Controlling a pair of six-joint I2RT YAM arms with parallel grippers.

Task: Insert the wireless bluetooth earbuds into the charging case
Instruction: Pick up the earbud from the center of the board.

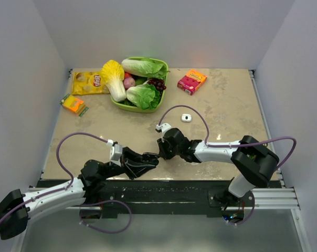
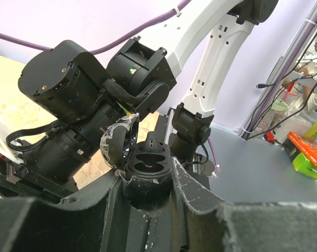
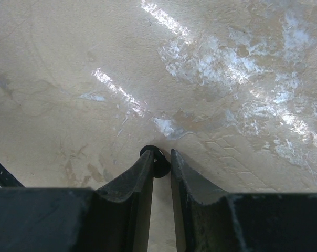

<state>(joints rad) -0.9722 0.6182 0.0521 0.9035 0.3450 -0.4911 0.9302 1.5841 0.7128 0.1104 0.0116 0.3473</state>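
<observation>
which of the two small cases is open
The black case in the left gripper, lid up; the white case lies on the table.

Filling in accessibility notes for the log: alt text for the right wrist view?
A small black earbud is pinched between the two dark tips of the right tool, seen from just behind them. Behind it is a glossy beige table with bright glare patches; whether the earbud touches the surface cannot be told.
</observation>
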